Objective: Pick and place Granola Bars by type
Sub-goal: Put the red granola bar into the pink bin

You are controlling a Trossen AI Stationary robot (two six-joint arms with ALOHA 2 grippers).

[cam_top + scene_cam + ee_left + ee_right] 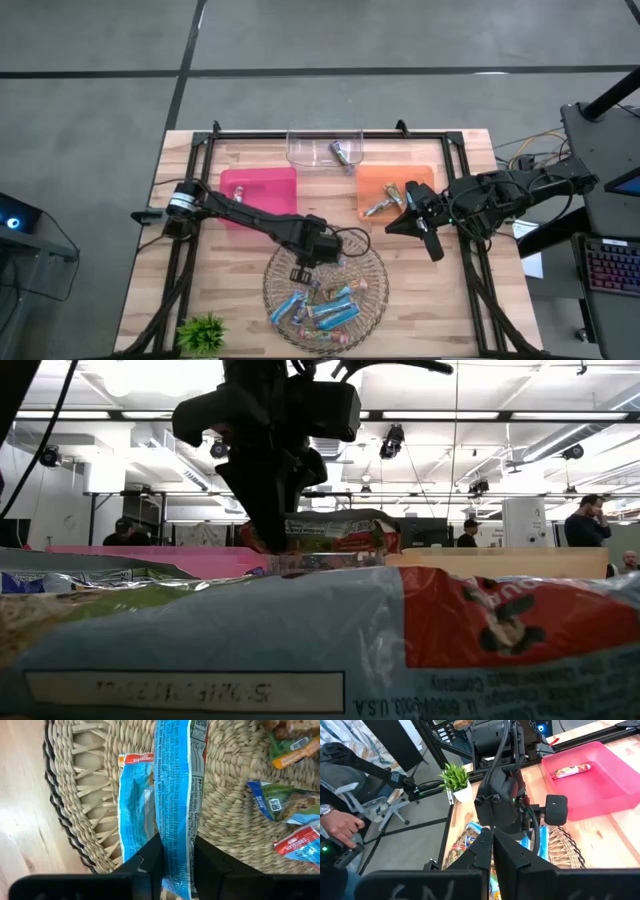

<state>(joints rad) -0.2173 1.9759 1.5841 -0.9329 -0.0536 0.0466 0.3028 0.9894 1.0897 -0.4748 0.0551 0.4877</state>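
Note:
A round wicker basket (pixel 372 262) at the table's near middle holds several Granola Bars (pixel 320 310), mostly blue-wrapped. My left gripper (pixel 303 268) stands over the basket's far left part, pointing down, shut on a long blue bar (pixel 175 780). Another blue bar with a red end (pixel 134 805) lies on the basket floor beside it. My right gripper (pixel 432 240) is shut and empty, raised over the near edge of the orange tray (pixel 425 178). The pink tray (pixel 600 785) holds one bar (pixel 572 770). My left gripper pinches the blue bar near one end (pixel 176 851) between its two fingers. The fingers come from above, pointing down, and lie across the wrapper. The bar reaches away below them over the basket; whether its far end rests on the wicker I cannot tell.
A clear tray (pixel 300 155) with a bar stands at the far middle, between the pink and orange trays. The orange tray holds bars (pixel 383 205). A small green plant (pixel 203 332) stands at the near left corner. A person's hand (pixel 342 827) shows beyond the table.

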